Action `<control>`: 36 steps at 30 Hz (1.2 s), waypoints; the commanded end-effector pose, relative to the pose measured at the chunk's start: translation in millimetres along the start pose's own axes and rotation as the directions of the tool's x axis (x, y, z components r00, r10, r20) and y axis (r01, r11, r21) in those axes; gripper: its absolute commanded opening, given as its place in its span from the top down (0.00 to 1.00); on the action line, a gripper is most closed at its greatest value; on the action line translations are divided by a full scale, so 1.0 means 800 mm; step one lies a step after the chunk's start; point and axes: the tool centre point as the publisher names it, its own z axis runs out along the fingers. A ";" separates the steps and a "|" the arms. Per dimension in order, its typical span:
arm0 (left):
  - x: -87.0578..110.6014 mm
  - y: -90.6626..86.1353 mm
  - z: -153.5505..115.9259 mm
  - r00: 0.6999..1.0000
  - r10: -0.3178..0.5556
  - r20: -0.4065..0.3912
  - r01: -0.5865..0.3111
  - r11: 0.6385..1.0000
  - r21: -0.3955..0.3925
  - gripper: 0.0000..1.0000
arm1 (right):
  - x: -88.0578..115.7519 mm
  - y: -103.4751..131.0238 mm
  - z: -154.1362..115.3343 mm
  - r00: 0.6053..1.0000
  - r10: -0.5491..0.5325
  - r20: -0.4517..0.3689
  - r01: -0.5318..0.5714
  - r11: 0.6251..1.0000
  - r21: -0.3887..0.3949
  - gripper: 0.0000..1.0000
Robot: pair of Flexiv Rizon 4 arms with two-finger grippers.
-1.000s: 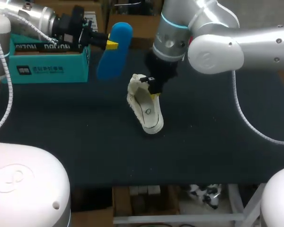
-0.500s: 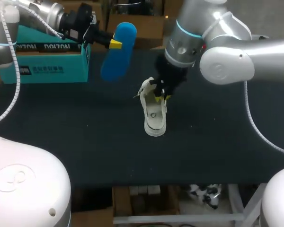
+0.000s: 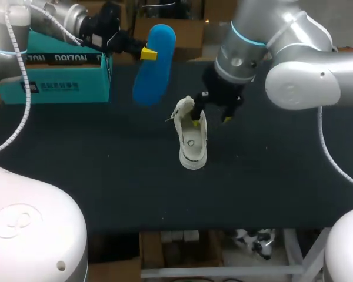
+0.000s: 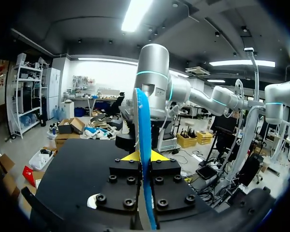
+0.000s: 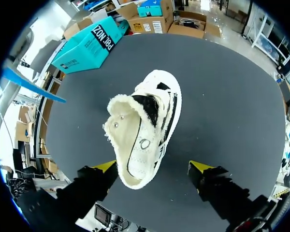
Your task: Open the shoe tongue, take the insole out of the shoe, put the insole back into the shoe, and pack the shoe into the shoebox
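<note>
1 change: right gripper [image 3: 210, 120] now hangs wide open over the released white shoe [image 3: 192, 144], and left gripper [image 3: 144, 54], pinching the blue insole [image 3: 153, 64], holds still, so reinsertion looks next.

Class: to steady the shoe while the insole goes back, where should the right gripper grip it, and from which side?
Likely the opening rim of the shoe, from above: it stands on its sole, opening upward, so the rim fits between the fingers of the open right gripper and leaves room for the insole.
</note>
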 end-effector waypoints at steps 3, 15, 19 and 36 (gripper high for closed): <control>0.000 0.001 0.000 1.000 0.000 0.001 0.000 1.000 0.003 1.00 | -0.001 -0.004 0.002 1.000 0.001 0.000 -0.001 1.000 -0.013 0.00; 0.096 0.015 0.054 0.998 0.008 0.058 -0.014 0.994 0.111 1.00 | -0.034 -0.065 -0.064 0.889 0.264 -0.375 -0.231 0.964 0.132 0.00; 0.121 0.009 0.069 0.998 0.007 0.055 -0.014 0.992 0.128 1.00 | -0.028 -0.078 -0.073 0.875 0.269 -0.404 -0.228 0.962 0.148 0.00; 0.130 -0.015 0.098 0.997 -0.042 0.061 0.028 0.975 0.221 1.00 | 0.003 -0.087 -0.083 0.550 0.645 -0.530 -0.500 0.763 0.410 0.00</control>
